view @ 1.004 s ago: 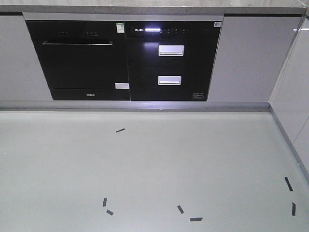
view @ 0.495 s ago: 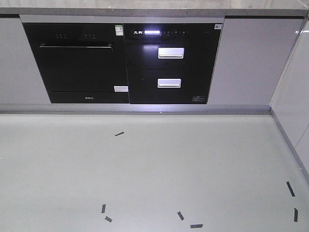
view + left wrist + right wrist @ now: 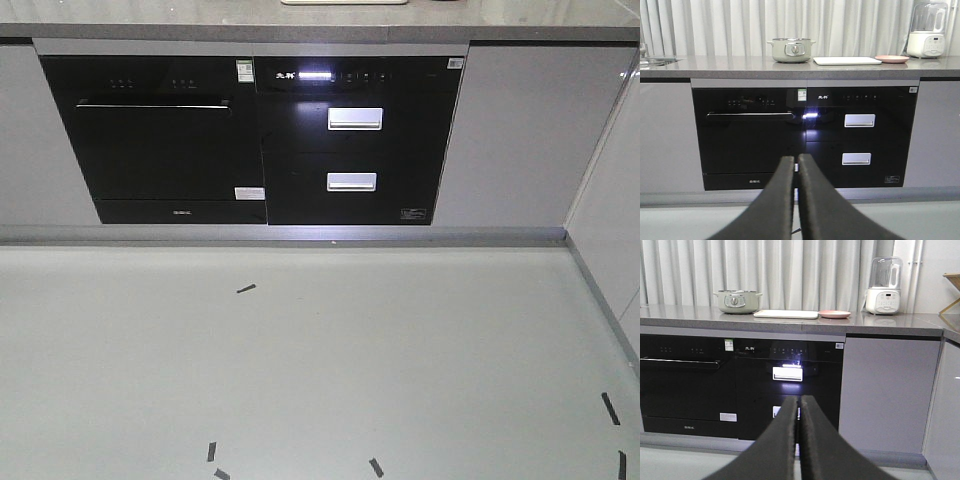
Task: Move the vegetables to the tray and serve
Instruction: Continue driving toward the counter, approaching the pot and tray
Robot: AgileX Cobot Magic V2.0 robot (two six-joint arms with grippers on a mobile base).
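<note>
Nearest, the left gripper (image 3: 796, 159) and right gripper (image 3: 799, 399) each have fingers pressed together, holding nothing. Beyond the floor (image 3: 300, 350) and black oven (image 3: 750, 140), the tray (image 3: 847, 60) lies flat on the counter (image 3: 715, 62), between pot (image 3: 790, 50) and pink plate (image 3: 891, 59).

On my remote feed: cream tray (image 3: 847, 60), pink plate (image 3: 892, 58), pale green pot (image 3: 790, 50); speckled grey countertop (image 3: 715, 62); glossy black appliances (image 3: 160, 150) with white handles (image 3: 355, 118); pale grey floor (image 3: 300, 360) flecked with black tape marks (image 3: 246, 289); white curtains (image 3: 740, 25), vertically pleated.
</note>
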